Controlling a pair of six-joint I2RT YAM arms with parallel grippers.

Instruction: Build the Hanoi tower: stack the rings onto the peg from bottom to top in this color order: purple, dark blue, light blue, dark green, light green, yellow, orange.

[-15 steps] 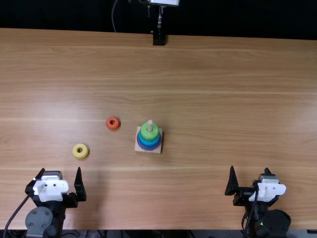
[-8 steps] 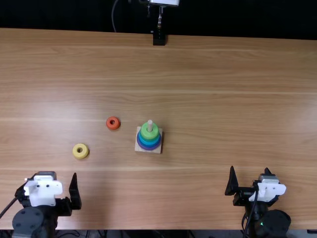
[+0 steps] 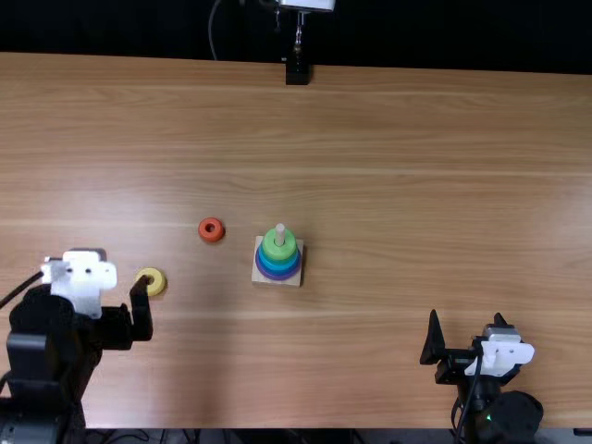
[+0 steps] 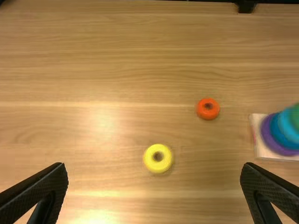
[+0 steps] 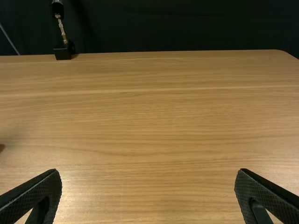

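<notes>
Black and spread wide, the left gripper (image 4: 154, 164) is hovering near the yellow ring (image 4: 149, 160).
Yellow's turn is apparently coming, the next move calling for centring, lowering and closing; the small, plump ring is lying flat on the table (image 4: 107, 65), apart from the orange ring (image 4: 202, 112), while a light green ring (image 3: 268, 246) is topping the stack around the peg (image 3: 280, 233).

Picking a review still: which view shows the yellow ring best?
Left wrist view: the yellow ring shows whole and larger, hole included. In the top view, a finger of the left gripper partly covers it.
</notes>
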